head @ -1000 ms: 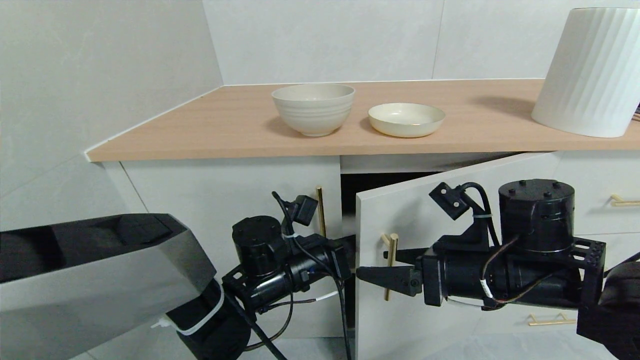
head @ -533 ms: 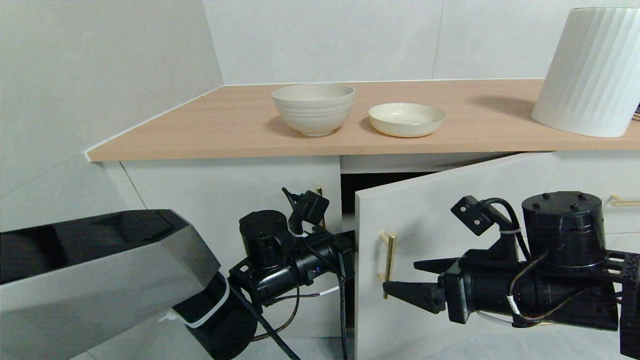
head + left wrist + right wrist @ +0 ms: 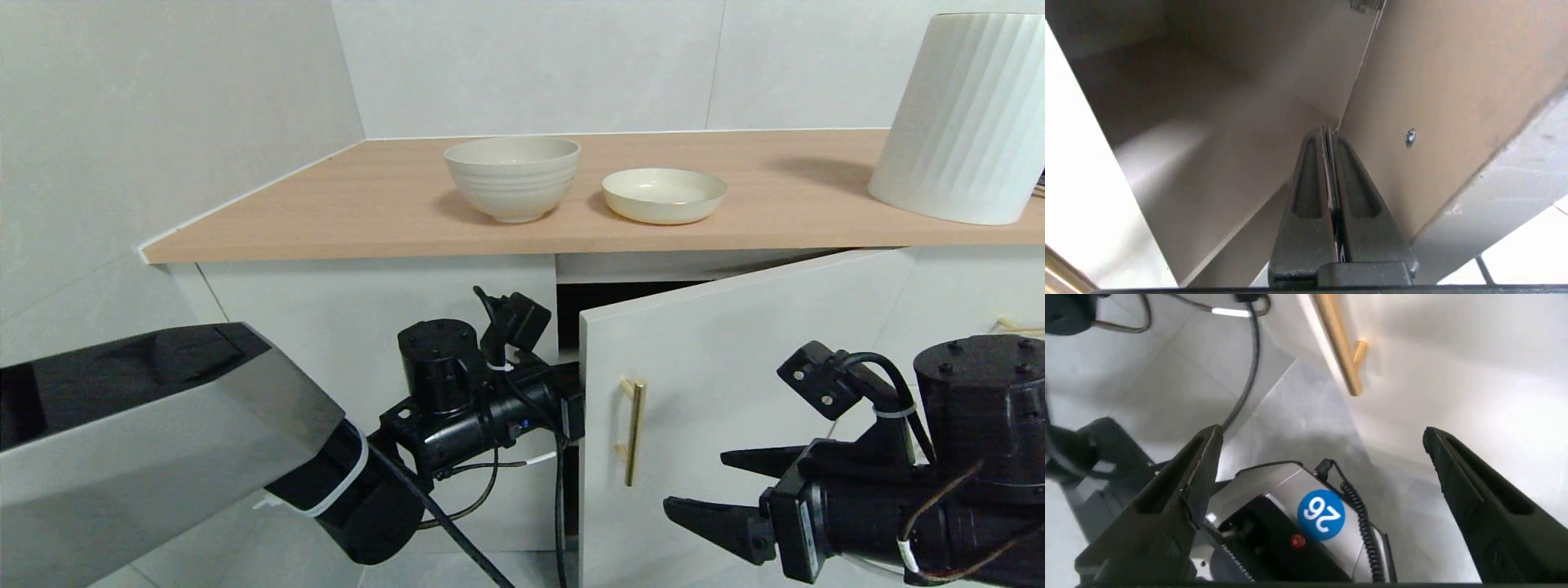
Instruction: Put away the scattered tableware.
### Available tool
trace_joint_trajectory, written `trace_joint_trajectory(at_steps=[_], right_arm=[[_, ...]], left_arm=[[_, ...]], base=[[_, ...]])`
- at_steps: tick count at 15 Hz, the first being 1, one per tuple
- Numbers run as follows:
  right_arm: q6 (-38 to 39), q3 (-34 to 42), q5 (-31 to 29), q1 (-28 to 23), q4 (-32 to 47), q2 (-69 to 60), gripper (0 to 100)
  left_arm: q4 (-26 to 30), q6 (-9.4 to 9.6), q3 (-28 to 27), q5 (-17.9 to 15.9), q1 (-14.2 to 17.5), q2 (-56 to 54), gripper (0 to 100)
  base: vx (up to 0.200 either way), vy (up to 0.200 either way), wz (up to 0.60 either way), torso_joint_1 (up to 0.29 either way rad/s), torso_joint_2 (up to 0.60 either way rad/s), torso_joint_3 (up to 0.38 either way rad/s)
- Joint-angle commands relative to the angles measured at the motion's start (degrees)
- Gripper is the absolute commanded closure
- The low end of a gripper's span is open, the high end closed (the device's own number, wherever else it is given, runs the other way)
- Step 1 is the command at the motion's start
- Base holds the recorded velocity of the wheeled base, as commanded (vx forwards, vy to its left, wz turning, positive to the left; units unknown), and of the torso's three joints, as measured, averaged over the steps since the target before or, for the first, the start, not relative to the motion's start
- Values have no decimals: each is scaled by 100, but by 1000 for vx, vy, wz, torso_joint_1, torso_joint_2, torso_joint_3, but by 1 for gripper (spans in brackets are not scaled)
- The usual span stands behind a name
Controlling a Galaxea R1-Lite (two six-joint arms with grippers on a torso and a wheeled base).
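Sitting on the worktop (image 3: 367, 212) above the door (image 3: 735, 343), the bowl (image 3: 512, 177) and the dish (image 3: 664, 194) are both upright and side by side, close but apart. The bowl is above and to the left of the door's free edge, the dish just right of it. Neither has been put away yet.

The door hangs ajar, its free edge swung out toward the robot, so a dark gap shows beside it. The left end effector (image 3: 1327, 143) is at that free edge with its fingers pressed together, holding nothing. Its tips reach past the edge into the cupboard (image 3: 1208, 163), along the door's inner face. That slim, pinched shape looks chosen so it can slip into the gap and lever the door wider.

The right end effector (image 3: 694, 483) is in front of the door, below and to the right of the handle (image 3: 633, 431). Its fingers are spread wide, empty and clear of the handle. That would leave the door room to swing.

A ribbed canister (image 3: 963, 122) is on the worktop above the door's hinge side, well apart from the dish.

I judge the step in hand to be opening the cupboard, with the tableware to follow.
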Motion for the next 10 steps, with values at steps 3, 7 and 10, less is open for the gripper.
trace_joint_trajectory(at_steps=[3, 7, 10], right_arm=[[-16, 59, -27, 221, 32, -101, 0], [-25, 94, -19, 247, 58, -92, 0], [-25, 120, -19, 291, 58, -101, 0]], left_arm=[[9, -3, 8, 24, -179, 25, 100], [1, -3, 0, 50, -223, 60, 100], [1, -3, -18, 120, -241, 78, 100]], base=[[0, 0, 0, 0, 0, 0], [0, 0, 0, 0, 0, 0], [-200, 0, 0, 1, 5, 1]])
